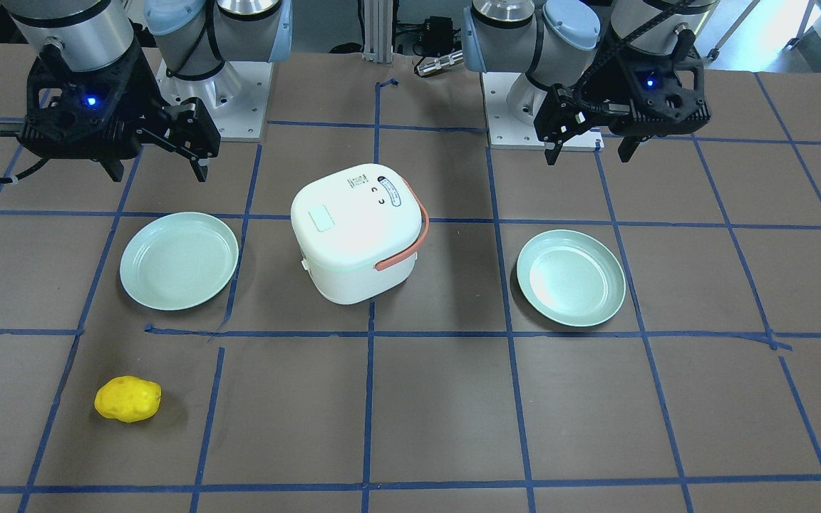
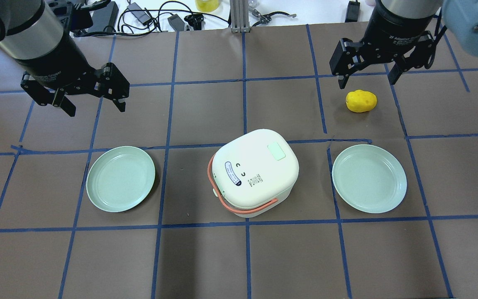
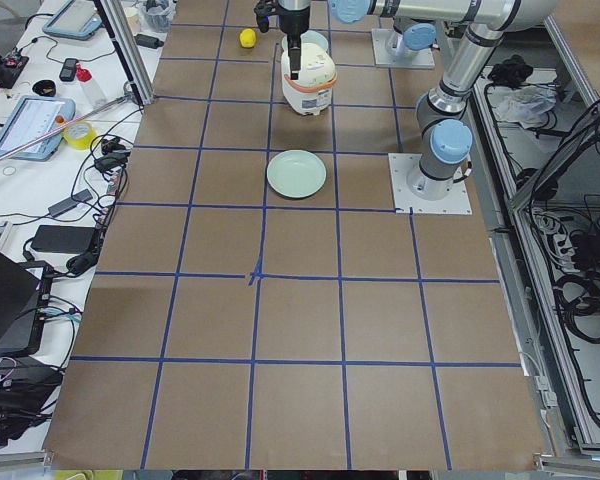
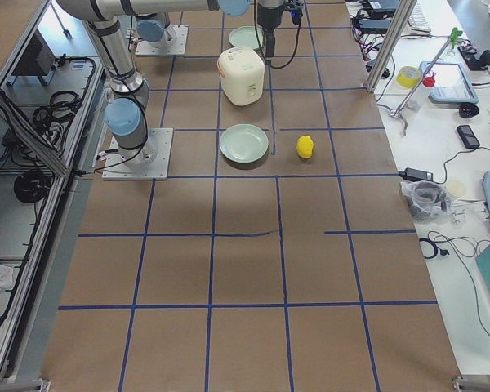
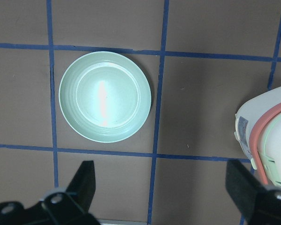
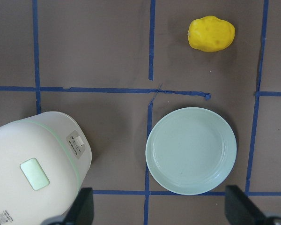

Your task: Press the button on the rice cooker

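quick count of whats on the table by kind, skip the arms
rice cooker: 1
pale green plates: 2
yellow potato-shaped object: 1
total: 4

Rice cooker (image 2: 255,172): a white, rounded-square body standing upright near the middle of the desk (image 2: 206,257), lid closed. A salmon handle (image 2: 215,189) is folded down along two adjoining edges of the lid. The lid top carries a pale green rectangular pad (image 2: 276,151) near the corner opposite the handle, and a printed label (image 2: 233,173) beside the handle. A small grey panel (image 6: 77,142) sits on the side wall below the pad.
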Controlling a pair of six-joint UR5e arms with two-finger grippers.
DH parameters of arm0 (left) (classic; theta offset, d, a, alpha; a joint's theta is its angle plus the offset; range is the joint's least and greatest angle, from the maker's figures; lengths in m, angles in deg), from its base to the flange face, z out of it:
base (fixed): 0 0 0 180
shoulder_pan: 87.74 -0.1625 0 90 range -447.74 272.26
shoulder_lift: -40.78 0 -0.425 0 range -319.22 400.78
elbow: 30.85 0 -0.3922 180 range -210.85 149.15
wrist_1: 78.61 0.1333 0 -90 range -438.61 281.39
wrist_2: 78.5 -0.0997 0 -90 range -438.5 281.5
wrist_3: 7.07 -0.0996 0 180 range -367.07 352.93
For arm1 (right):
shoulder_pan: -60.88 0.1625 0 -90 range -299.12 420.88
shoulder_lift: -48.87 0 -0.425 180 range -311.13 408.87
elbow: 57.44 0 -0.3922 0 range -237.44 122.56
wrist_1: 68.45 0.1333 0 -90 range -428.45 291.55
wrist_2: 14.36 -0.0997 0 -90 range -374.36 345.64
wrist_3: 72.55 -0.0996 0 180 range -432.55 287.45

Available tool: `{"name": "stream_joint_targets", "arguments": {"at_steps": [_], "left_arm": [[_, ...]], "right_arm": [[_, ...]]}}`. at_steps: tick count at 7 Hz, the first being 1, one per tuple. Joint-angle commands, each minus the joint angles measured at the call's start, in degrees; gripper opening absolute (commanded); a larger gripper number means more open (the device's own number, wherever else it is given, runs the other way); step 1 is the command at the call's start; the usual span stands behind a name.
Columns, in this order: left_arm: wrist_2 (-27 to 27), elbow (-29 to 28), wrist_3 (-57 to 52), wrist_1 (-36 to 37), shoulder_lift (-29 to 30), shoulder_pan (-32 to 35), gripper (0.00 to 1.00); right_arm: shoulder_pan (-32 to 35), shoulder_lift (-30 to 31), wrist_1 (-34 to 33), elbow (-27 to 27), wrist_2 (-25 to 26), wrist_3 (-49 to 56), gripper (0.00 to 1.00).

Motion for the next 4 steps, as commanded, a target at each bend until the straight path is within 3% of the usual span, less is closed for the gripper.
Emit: {"name": "stream_joint_targets", "arguments": {"at_steps": [1, 4], "left_arm": [[0.00, 0.00, 0.00, 0.00, 0.00, 0.00, 1.00], [0.00, 0.00, 0.00, 0.00, 0.00, 0.00, 1.00]], "right_arm": [[0.08, 0.12, 0.06, -0.14, -0.03, -0.07, 1.00], [0.08, 0.04, -0.20, -0.32, 0.15, -0.59, 1.00]]}}
